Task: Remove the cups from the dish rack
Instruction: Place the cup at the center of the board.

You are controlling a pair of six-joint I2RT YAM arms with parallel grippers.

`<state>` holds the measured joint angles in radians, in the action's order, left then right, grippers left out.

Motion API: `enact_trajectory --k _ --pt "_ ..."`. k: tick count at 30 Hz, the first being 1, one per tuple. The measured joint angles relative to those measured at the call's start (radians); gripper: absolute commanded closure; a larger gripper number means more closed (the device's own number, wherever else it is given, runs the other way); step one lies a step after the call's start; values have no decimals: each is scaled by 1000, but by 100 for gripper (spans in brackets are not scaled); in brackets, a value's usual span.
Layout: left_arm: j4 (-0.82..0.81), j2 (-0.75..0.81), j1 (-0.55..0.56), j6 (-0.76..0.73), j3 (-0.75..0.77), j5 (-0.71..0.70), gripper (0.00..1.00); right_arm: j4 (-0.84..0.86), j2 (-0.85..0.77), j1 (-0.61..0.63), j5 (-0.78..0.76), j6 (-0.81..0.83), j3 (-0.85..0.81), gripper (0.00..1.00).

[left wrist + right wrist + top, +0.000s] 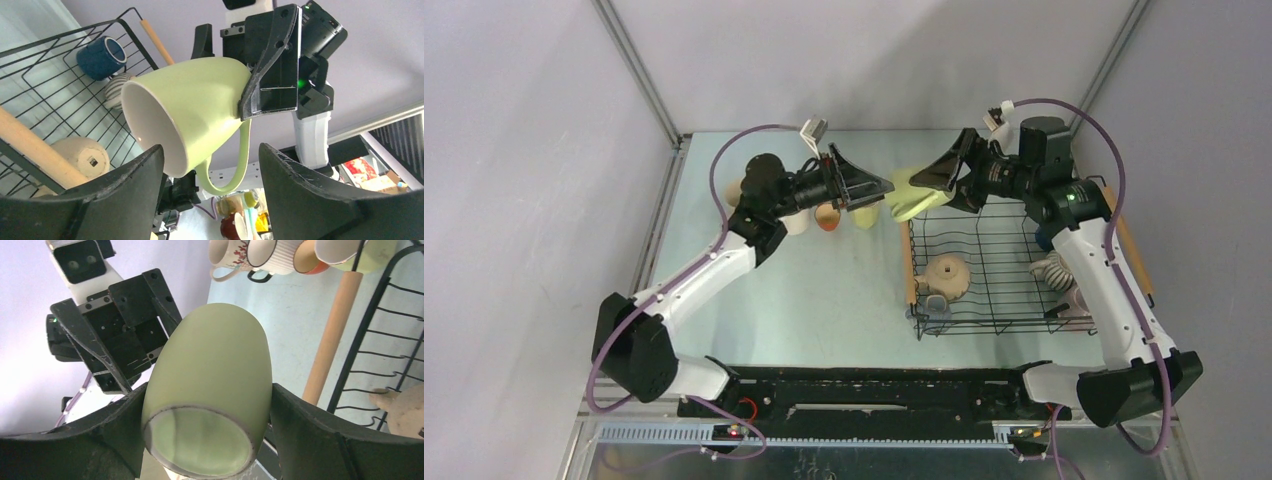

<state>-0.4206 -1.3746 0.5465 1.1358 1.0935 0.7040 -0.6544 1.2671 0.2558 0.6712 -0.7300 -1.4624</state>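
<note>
My right gripper (pixel 939 180) is shut on a pale yellow-green mug (pixel 914 195) and holds it in the air over the far-left corner of the black wire dish rack (pixel 1014 325). In the right wrist view the fingers (pixel 300 425) press both sides of the mug (pixel 215 365) near its base. My left gripper (pixel 879 188) is open and faces the mug's mouth. In the left wrist view the mug (pixel 195 105) has its rim and handle between my spread left fingers (pixel 130 190). Tan (pixel 946 275), grey (pixel 934 310), cream ribbed (pixel 1054 268) and dark blue (pixel 1044 238) mugs are in the rack.
Several mugs stand on the table left of the rack, among them an orange-red one (pixel 829 215) and a cream one (pixel 796 220). The rack's wooden handle (pixel 910 270) runs along its left side. Grey walls close the back and sides.
</note>
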Motion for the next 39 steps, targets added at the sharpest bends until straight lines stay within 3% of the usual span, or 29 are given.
enact_trajectory --k 20,26,32,37,39 --pt "-417 -89 -8 347 -26 94 52 204 23 5 170 -110 56 72" --pt "-477 -105 -8 394 -27 101 61 232 24 13 189 -122 56 72" --pt "-492 -110 -5 409 -27 109 74 248 24 17 204 -131 57 72" --pt "-499 -111 -3 413 -31 113 99 259 24 20 214 -137 57 72" --pt "-507 -111 -3 417 -31 113 100 263 24 20 218 -140 57 71"
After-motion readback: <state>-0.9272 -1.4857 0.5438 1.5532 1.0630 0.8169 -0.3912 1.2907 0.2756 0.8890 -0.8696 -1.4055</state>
